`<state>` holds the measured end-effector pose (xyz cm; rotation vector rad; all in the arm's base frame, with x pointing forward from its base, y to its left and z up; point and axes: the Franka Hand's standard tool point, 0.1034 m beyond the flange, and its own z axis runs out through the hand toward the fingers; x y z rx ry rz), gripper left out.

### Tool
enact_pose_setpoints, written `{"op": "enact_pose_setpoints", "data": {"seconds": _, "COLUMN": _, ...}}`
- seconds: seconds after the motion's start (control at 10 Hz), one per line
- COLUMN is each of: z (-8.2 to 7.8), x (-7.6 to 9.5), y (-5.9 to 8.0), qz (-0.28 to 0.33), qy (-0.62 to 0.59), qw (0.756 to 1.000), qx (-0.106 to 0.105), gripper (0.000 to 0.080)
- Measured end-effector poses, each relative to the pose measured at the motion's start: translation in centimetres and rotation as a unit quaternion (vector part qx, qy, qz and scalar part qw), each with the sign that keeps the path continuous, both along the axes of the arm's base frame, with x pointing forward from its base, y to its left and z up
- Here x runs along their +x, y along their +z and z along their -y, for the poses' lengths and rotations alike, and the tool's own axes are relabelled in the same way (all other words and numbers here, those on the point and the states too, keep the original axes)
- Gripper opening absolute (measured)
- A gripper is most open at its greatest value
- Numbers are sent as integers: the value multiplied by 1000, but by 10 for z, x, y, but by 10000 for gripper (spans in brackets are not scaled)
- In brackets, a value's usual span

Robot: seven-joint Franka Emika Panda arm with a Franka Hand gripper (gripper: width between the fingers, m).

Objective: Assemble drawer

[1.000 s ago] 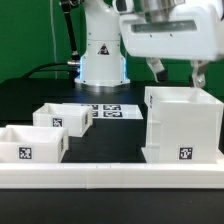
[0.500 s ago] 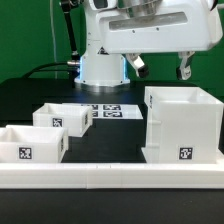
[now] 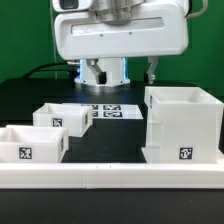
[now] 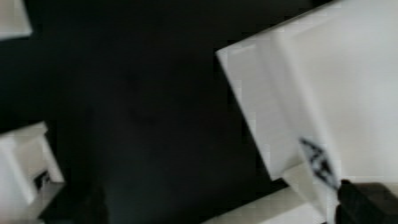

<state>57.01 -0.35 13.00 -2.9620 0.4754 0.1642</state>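
Observation:
The big white hollow cube casing (image 3: 183, 125) stands on the black table at the exterior view's right, with a tag on its front. Two small open-top trays sit at the left, one further back (image 3: 62, 118) and one nearer (image 3: 30, 143). My gripper (image 3: 122, 70) hangs high above the table's middle, left of and above the casing, with its fingers apart and nothing between them. The wrist view is blurred. It shows the casing (image 4: 302, 100), a tray corner (image 4: 22, 170) and my gripper (image 4: 214, 205) over bare black table.
A long low white rail (image 3: 110, 178) runs along the table's front edge. The marker board (image 3: 110, 110) lies flat behind the trays, before the robot base (image 3: 105, 70). Black cables hang at the back left.
My gripper has swung from above the casing toward the exterior view's left, over the table's middle. It is still open and empty. The casing and trays have not moved.

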Motion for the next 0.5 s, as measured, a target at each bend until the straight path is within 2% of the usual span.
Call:
{"op": "enact_pose_setpoints", "data": {"seconds": 0.2, "z": 29, "x": 8, "y": -15, "qz": 32, "qy": 42, "qw": 999, "qx": -14, "gripper": 649}}
{"op": "enact_pose_setpoints", "data": {"seconds": 0.5, "z": 27, "x": 8, "y": -16, "qz": 30, "qy": 42, "qw": 999, "qx": -14, "gripper": 649}}
